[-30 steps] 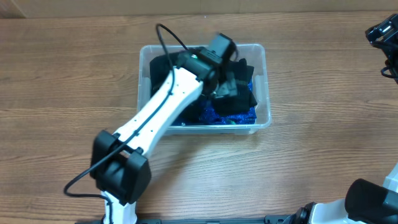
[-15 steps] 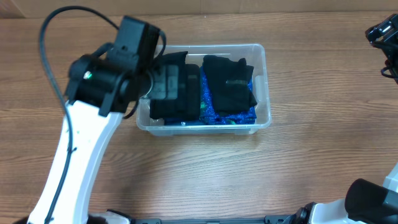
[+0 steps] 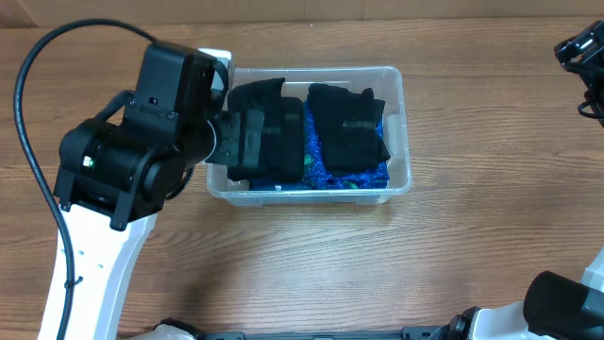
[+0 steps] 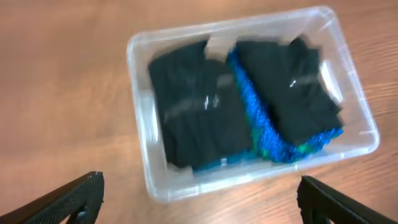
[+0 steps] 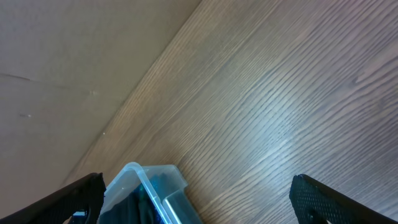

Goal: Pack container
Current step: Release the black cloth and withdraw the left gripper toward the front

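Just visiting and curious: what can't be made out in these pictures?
Overhead: the left arm covers the container's left end.
Left wrist: blur smears the black garments; they hide most of the blue fabric beneath.
Right wrist: bottom edge cuts off all but one container corner.
Overhead: the right arm is cut by the right edge.

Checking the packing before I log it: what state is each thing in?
container: open-topped, upright, holding clothes
blue cloth: inside, mostly covered
left black garment: folded, flat inside
right black garment: folded, lying on the blue cloth
left gripper: open, empty, above the container
right gripper: open, empty, off to the side
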Robot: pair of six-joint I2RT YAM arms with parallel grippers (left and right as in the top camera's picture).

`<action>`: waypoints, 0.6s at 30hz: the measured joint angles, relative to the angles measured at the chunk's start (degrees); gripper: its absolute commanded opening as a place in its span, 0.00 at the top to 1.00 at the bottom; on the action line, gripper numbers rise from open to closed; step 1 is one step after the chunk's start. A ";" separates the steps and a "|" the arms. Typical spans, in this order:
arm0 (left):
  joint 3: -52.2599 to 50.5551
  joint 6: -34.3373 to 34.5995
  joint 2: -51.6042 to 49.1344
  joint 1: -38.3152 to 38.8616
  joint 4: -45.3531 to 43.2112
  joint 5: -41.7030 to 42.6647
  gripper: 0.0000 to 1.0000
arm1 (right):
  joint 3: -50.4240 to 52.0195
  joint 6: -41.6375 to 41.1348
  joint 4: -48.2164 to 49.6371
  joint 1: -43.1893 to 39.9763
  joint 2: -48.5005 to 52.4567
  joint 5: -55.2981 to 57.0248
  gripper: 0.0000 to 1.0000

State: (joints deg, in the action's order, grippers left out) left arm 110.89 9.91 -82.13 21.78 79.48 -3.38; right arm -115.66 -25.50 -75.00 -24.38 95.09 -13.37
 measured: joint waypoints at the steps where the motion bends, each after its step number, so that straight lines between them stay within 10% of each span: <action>1: -0.07 -1.86 0.52 -0.52 -2.21 0.76 0.00 | 0.00 0.00 0.00 0.00 0.00 0.00 0.00; 9: -13.03 -9.42 17.05 -20.98 -6.97 14.03 0.00 | 0.00 0.00 0.00 0.00 0.00 0.00 0.00; 18: -48.39 -10.34 43.47 -24.22 -29.11 17.33 0.00 | 0.00 0.02 -0.04 0.00 0.00 -0.02 0.00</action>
State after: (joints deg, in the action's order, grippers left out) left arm 62.50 -0.43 -38.65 -2.44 50.37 13.96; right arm -115.66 -25.47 -75.05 -24.38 95.09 -13.39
